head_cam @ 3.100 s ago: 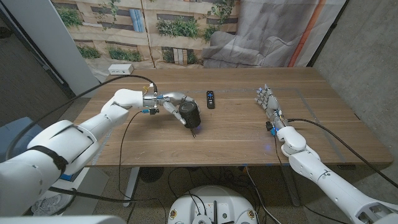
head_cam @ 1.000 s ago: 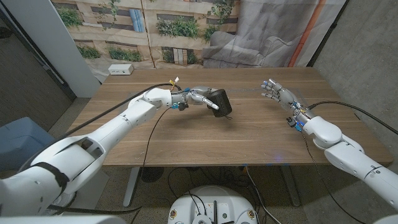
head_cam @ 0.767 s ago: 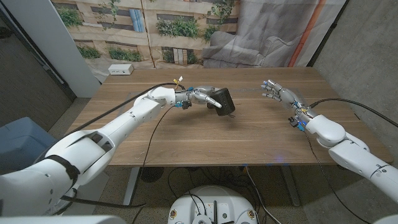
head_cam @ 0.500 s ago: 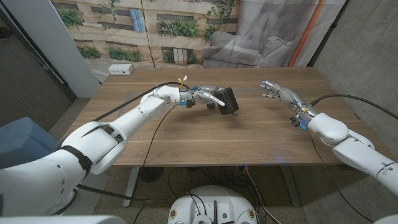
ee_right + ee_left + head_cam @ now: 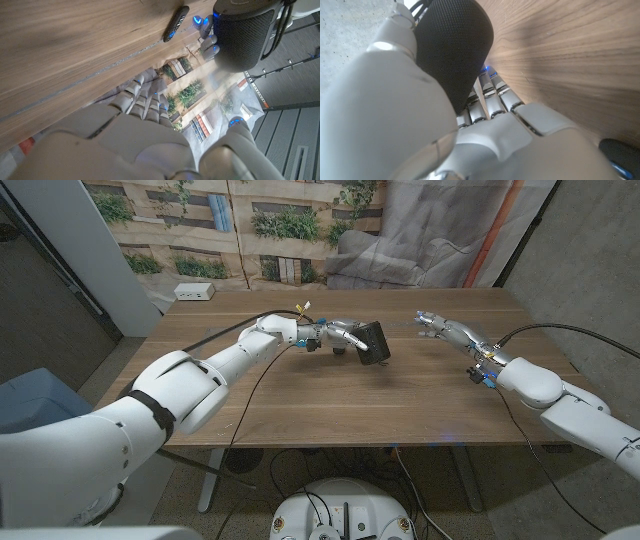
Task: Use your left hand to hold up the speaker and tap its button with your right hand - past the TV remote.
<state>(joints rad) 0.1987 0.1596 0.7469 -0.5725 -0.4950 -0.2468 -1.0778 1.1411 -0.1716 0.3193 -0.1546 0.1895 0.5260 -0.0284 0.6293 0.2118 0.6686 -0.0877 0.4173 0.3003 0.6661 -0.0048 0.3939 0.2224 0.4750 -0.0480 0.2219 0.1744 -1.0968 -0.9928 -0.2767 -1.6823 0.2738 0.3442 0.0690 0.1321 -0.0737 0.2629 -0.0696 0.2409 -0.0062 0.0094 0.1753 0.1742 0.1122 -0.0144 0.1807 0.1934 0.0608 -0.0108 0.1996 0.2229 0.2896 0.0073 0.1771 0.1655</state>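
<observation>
The near half of the wooden table point(image 5: 330, 415) lies bare, leaving both arms room to swing. Farther in, the left hand point(image 5: 338, 336) grips the black speaker point(image 5: 373, 343), lifted off the wood and tilted, near the table's middle. The right hand point(image 5: 440, 326), fingers spread and holding nothing, hovers close by, just to the speaker's right. The remote point(image 5: 176, 23) lies on the table near the speaker. A hard tap could twist the speaker in that grip, or a low sweep could knock the remote toward the far edge.
</observation>
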